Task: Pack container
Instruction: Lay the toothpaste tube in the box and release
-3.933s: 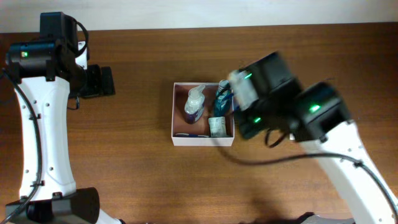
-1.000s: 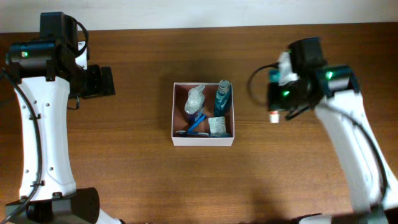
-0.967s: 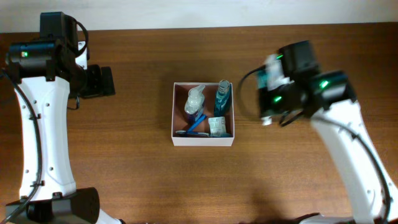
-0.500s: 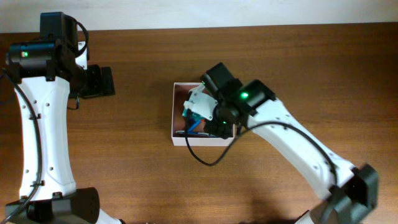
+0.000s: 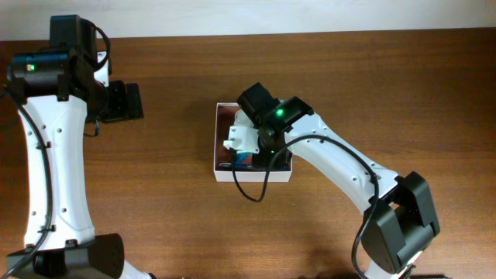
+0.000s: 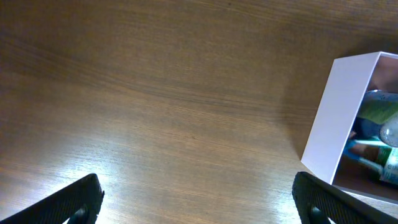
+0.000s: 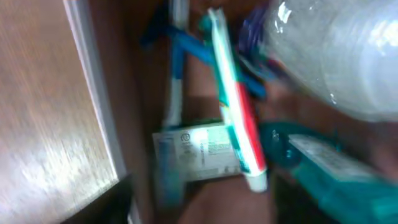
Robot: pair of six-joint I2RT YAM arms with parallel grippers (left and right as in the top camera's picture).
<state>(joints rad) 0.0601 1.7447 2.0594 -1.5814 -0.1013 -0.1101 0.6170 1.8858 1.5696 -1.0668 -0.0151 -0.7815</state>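
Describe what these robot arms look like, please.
Both the left arm and right arm are smooth white shells joined by chunky black joints, each showing a small green light. Thin black cables loop alongside. The left gripper has black fingers.

My right arm [image 5: 325, 151] covers most of the container [image 5: 225, 176] from overhead, and my right wrist view is badly blurred.

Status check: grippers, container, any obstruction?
Left gripper open, off to the side. Right gripper low over the container, jaws not visible, striped tube under its camera. Container crowded; nothing else in the way.
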